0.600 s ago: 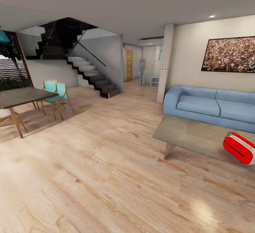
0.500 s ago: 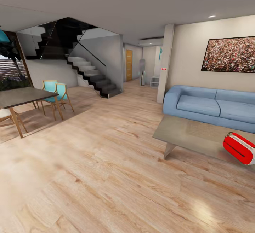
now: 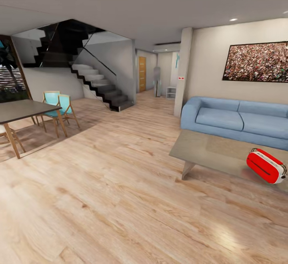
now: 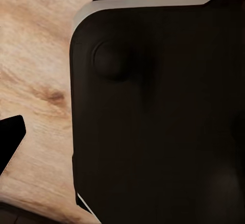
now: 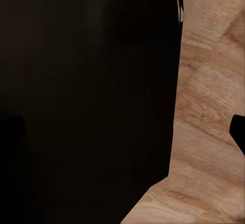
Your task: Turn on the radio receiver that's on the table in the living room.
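**Radio in sight on the low worktop, claws hidden behind dark housing**

The head view looks across a living room with a light wood floor (image 3: 120, 200). At the right side of that view stands the low rectangular worktop (image 3: 208, 150) with a glossy grey-taupe top and an angled leg at its near corner. The red radio (image 3: 266, 166) lies on this top near the right edge of the picture, tilted, with pale trim along its end and a dark slot along its red face. Its dial is not visible from here.

Just behind the worktop is a blue sofa (image 3: 236, 119), set against a beige wall that carries a framed crowd picture (image 3: 256, 61). A square pillar (image 3: 182, 71) rises beside the sofa's left end. Farther back, a hallway leads to an orange-brown door (image 3: 142, 73). A staircase (image 3: 100, 85) with dark steps and glass sides climbs toward the left. At the far left is a dark dining table (image 3: 24, 109) with turquoise chairs (image 3: 60, 105) just beside it, well apart from the worktop.

In the left wrist view a large dark rounded body (image 4: 158, 117) covers most of the wood floor beneath it. In the right wrist view a similar dark mass (image 5: 87, 96) blocks the floor. Whether either claw is spread or pressed together cannot be told.
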